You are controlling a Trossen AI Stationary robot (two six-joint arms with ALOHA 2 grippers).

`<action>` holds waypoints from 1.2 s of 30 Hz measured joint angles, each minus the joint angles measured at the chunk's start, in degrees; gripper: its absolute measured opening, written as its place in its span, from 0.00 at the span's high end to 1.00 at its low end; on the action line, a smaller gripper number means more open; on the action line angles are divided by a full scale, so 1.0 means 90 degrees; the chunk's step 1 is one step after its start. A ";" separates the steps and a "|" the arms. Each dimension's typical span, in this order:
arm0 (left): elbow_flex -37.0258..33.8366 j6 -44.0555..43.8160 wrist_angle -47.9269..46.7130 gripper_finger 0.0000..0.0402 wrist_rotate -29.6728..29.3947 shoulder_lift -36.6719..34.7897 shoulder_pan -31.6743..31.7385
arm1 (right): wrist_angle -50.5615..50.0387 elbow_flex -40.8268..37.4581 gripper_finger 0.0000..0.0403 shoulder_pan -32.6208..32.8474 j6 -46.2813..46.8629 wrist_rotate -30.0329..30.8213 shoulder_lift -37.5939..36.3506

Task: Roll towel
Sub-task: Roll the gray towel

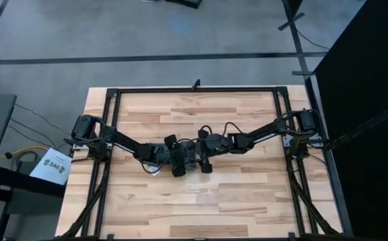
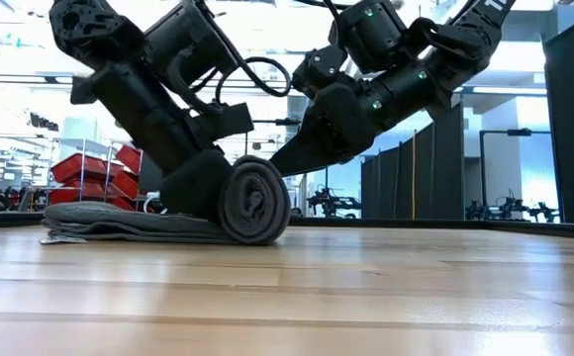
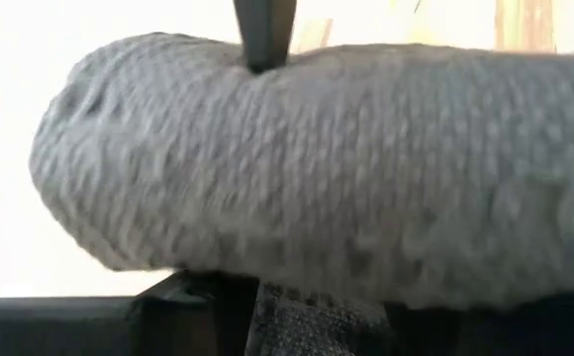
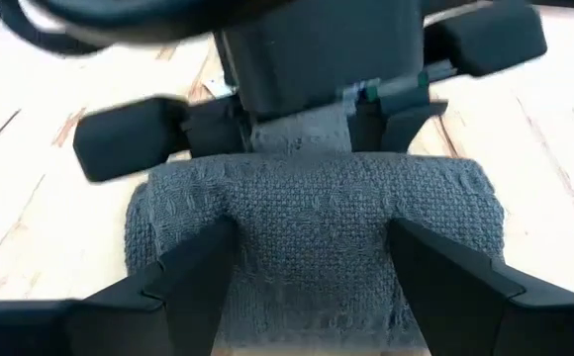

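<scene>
Both my claws meet at mid-table on the dark grey knitted towel (image 1: 180,163).

From above, my left gripper (image 1: 169,155) and right gripper (image 1: 204,152) crowd it. Low down, the towel (image 2: 252,203) is a tight roll with a flat tail. Right wrist – my fingers (image 4: 193,267) are spread wide, straddling the roll (image 4: 317,218); left claw's state I cannot tell.

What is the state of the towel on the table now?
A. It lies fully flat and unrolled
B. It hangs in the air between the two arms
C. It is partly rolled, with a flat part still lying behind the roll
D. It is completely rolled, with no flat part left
C: in the low view the towel shows a spiral roll resting on the table, with a flat layer extending from it.
</scene>
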 joint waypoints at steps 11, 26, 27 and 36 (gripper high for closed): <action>-0.0002 -0.0101 -0.1050 0.57 -0.0008 -0.0819 -0.0121 | -0.0027 0.0002 0.36 0.0000 -0.0034 0.0002 0.0010; -0.0002 -0.1135 -0.2675 0.57 -0.0023 -0.0863 -0.0495 | 0.0501 0.0002 0.36 -0.0030 -0.0075 0.0002 0.0017; -0.0002 -0.1231 -0.2817 0.57 -0.0022 -0.0904 -0.0544 | 0.0540 0.0002 0.36 -0.0035 -0.0075 0.0002 0.0017; -0.0002 -0.1614 -0.3195 0.57 -0.0218 -0.1569 -0.0871 | 0.0580 0.0177 0.36 -0.0085 -0.0150 0.0002 0.0150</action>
